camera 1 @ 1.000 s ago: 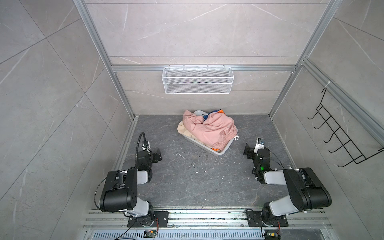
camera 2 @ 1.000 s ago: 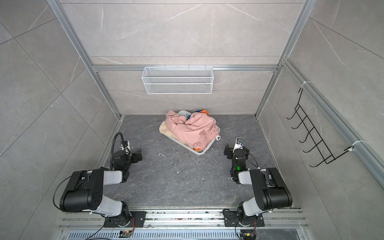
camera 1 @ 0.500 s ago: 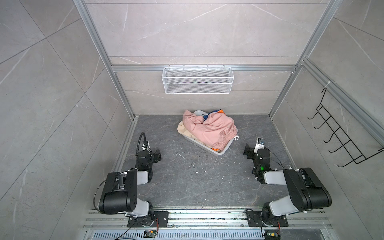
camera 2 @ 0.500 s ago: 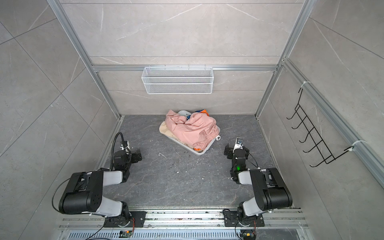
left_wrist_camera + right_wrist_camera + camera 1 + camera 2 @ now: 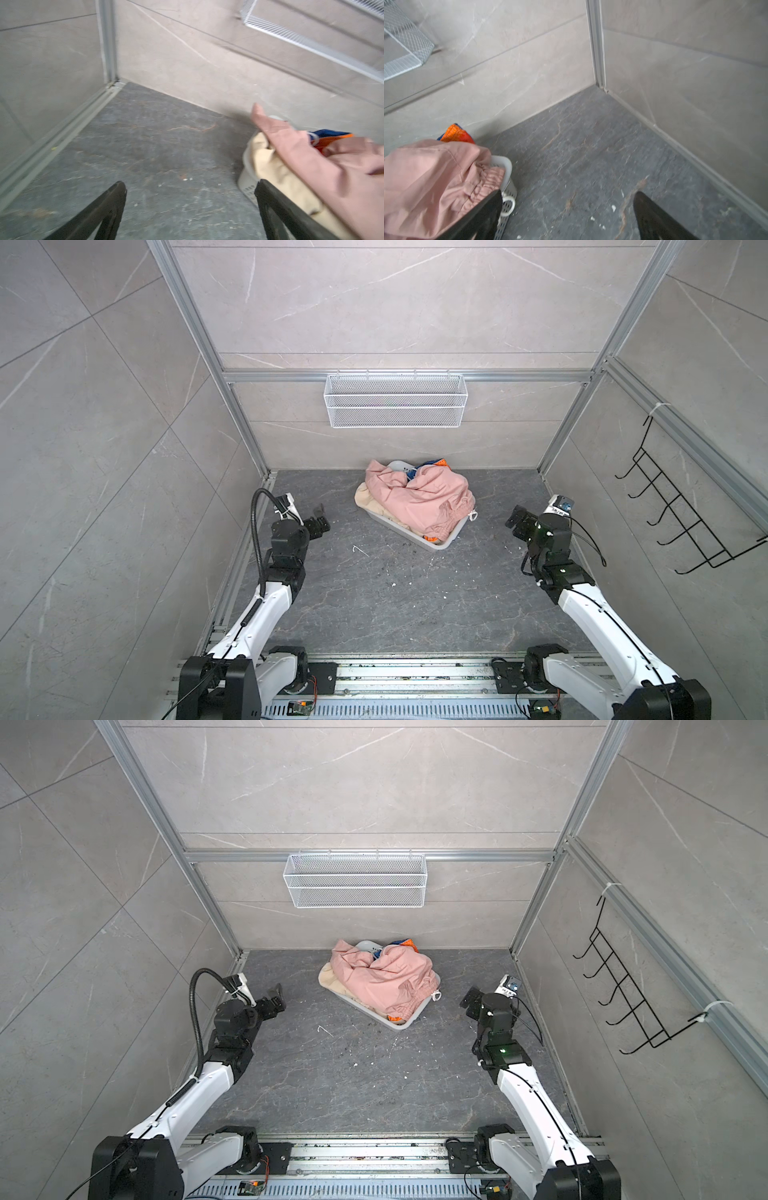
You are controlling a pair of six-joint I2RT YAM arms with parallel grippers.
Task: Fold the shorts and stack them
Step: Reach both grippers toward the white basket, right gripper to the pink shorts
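Left wrist view is showing the left gripper (image 5: 190, 185) with its two black jaws spread wide and nothing lying between them, only bare dark grey stone-patterned floor (image 5: 145, 145). It is hovering high, probably poised that way so that it can take a thick bunch of cloth at once. Ahead of it and off toward the other arm, the white perforated plastic basket (image 5: 247, 188) is sitting on the floor, apart from the jaws.

The plain beige shorts (image 5: 268, 164) are spilling over the basket's nearer rim. The plain salmon-pink shorts (image 5: 332, 176) are lying crumpled on top of them. The shiny rainbow-striped shorts (image 5: 332, 138) are peeking out only as a blue and orange edge at the basket's far side. All three are sitting heaped and unfolded, so I judge the task is only beginning; the pink pair, being uppermost, looks the natural first pick.

In both top views the basket is lying between the two grippers and a little beyond them. That is leaving open floor nearer the arm bases, which would seem to serve as folding room.

The right gripper (image 5: 568, 193) is likewise holding its jaws wide apart and empty. The basket's corner and the pink elastic waistband are lying near its inner jaw, with a gap showing in both top views.
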